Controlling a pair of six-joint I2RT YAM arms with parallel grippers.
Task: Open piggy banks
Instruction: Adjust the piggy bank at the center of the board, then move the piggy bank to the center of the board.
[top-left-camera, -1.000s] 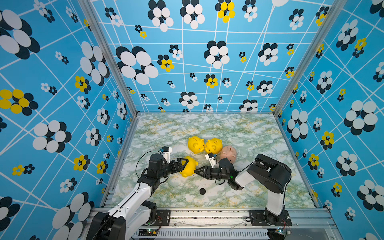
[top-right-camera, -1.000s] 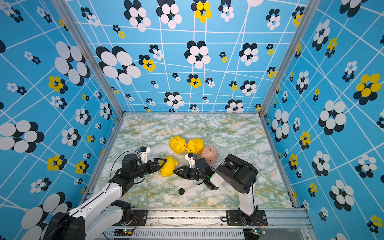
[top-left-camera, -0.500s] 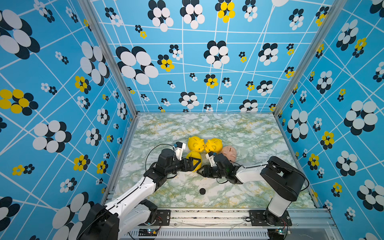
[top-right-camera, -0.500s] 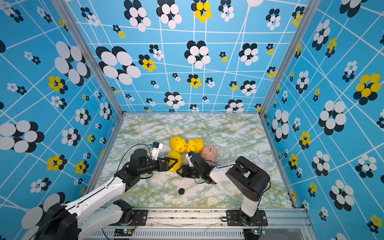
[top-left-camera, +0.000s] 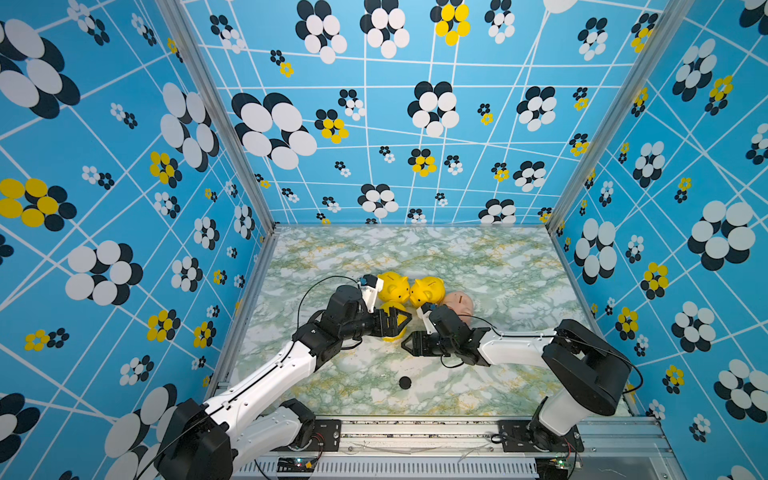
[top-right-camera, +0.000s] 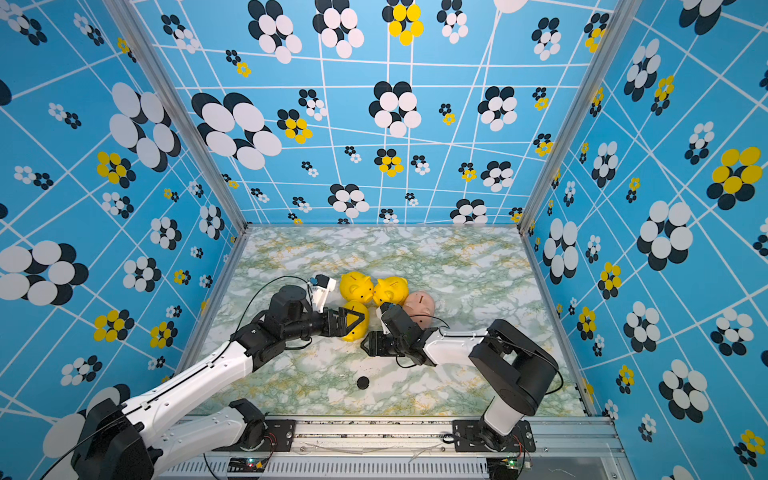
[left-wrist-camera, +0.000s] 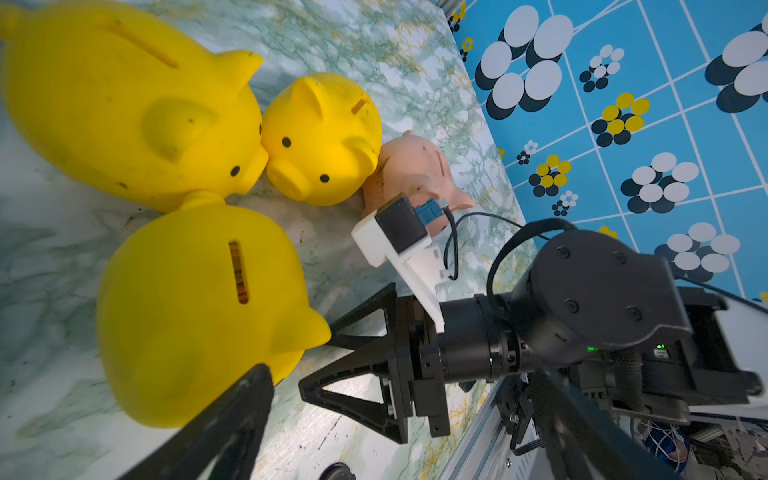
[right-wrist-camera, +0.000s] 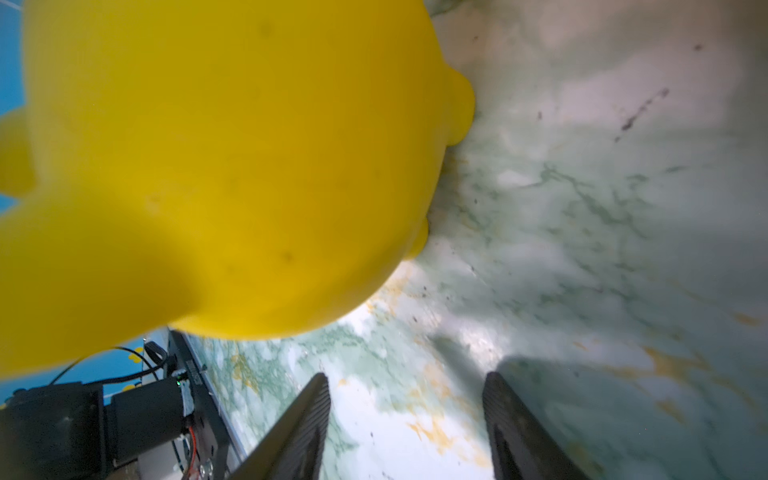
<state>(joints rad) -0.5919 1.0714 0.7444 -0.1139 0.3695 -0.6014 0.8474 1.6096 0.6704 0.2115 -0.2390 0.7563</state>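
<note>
On the marbled table (top-left-camera: 498, 266), near its middle, the four piggy banks now stand bunched together. Change noted: a second ago the nearest yellow piggy bank (left-wrist-camera: 187, 316) sat apart from the group, between the two gripper tips. It now stands on its feet, coin slot up, its tail end touching the second yellow piggy bank (top-left-camera: 392, 286). The third yellow piggy bank (top-left-camera: 429, 291) and the pink piggy bank (top-left-camera: 459, 302) stand upright just beside.

Right gripper (right-wrist-camera: 406, 376): jaws wider than a second ago and apart. Only bare table shows in the gap, with the nearest bank close ahead.

Left gripper (top-left-camera: 401, 323): jaws spread wide, as before. In the left wrist view one finger overlaps the bank's edge, but the hand is raised well above it. The bank sits outside the gap, so no clamp is evident.

A loose black disc (top-left-camera: 404, 382) lies near the front edge, unmoved.

Assessment: the bank appears set down and released. All four bellies face the table, so no plug can be checked. The disc suggests one bank is already open, but which one cannot be told. Any bank still plugged must be taken up and turned before its plug can be reached.
</note>
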